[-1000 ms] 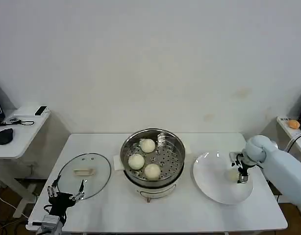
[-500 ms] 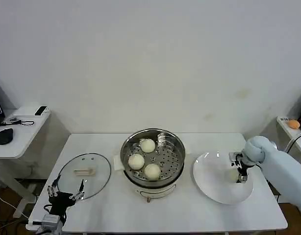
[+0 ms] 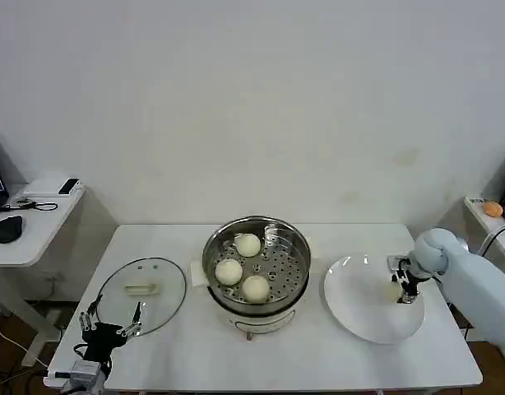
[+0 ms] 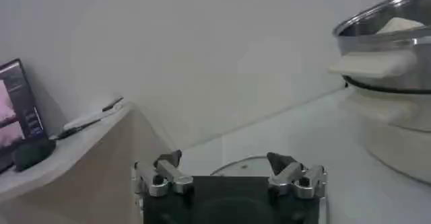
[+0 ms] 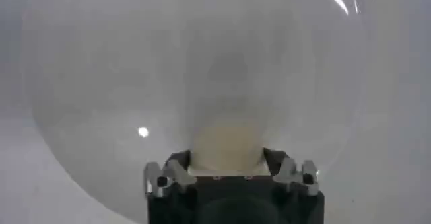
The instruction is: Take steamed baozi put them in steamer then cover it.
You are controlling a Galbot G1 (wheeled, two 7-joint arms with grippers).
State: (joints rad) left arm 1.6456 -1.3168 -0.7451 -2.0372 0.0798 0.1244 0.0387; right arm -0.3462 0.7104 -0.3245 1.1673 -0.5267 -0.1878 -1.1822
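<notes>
Three steamed baozi (image 3: 247,244) (image 3: 229,271) (image 3: 255,288) lie on the perforated tray of the shiny steamer (image 3: 284,265) at the table's middle. A fourth baozi (image 5: 227,144) sits between the fingers of my right gripper (image 3: 405,290), which is shut on it just above the right part of the white plate (image 3: 359,309). The cover (image 3: 158,276), a clear glass lid with a pale handle, lies flat on the table to the steamer's left. My left gripper (image 3: 113,322) stands open at the lid's near edge, holding nothing; in its wrist view the gripper (image 4: 224,159) faces the wall.
A white side table (image 3: 34,239) with a mouse and a phone stands at the far left. An orange object (image 3: 493,209) rests on a shelf at the far right. A white tab (image 3: 195,272) juts from the steamer's left side.
My right gripper has closed over the plate with the baozi in it. The left arm, the lid and the steamer have not moved.
</notes>
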